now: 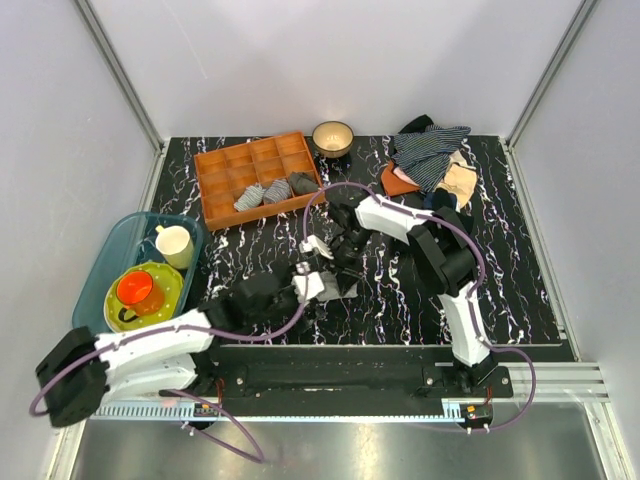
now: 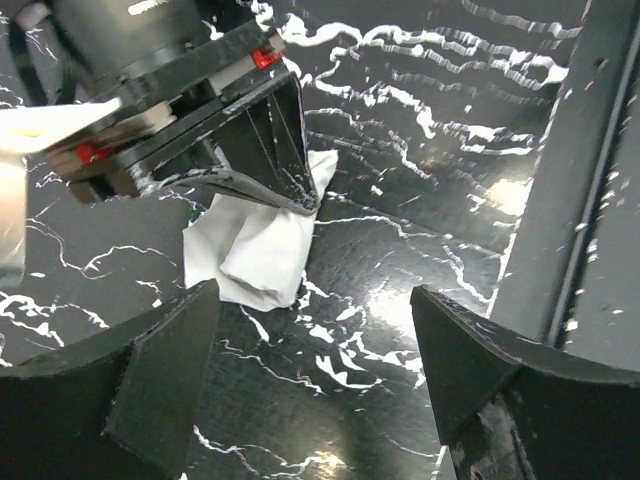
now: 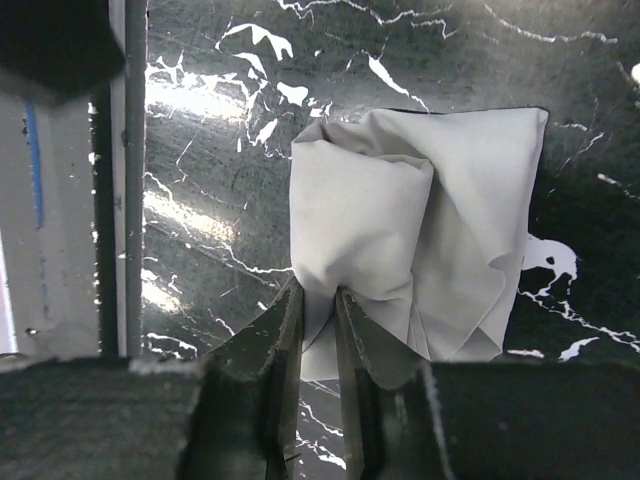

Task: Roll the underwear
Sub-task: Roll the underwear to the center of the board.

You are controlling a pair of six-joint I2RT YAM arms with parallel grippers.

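Observation:
The underwear [image 1: 322,285] is a small pale grey cloth, folded into a loose bundle on the black marbled table in front of the arms. My right gripper [image 3: 318,296] is shut on the bundle's near edge, with a fold of the underwear [image 3: 420,220] pinched between its fingers. It also shows in the top view [image 1: 338,262]. My left gripper [image 2: 315,370] is open and empty, low over the table just short of the underwear [image 2: 262,250]. In the left wrist view the right gripper's fingers [image 2: 285,165] come down on the cloth from above.
An orange compartment tray [image 1: 225,165] with rolled garments stands at the back left, with a bowl [image 1: 332,136] beside it. A clothes pile with a striped garment [image 1: 430,152] lies at the back right. A blue bin [image 1: 112,250] of dishes is on the left. The metal rail [image 2: 560,200] runs along the near edge.

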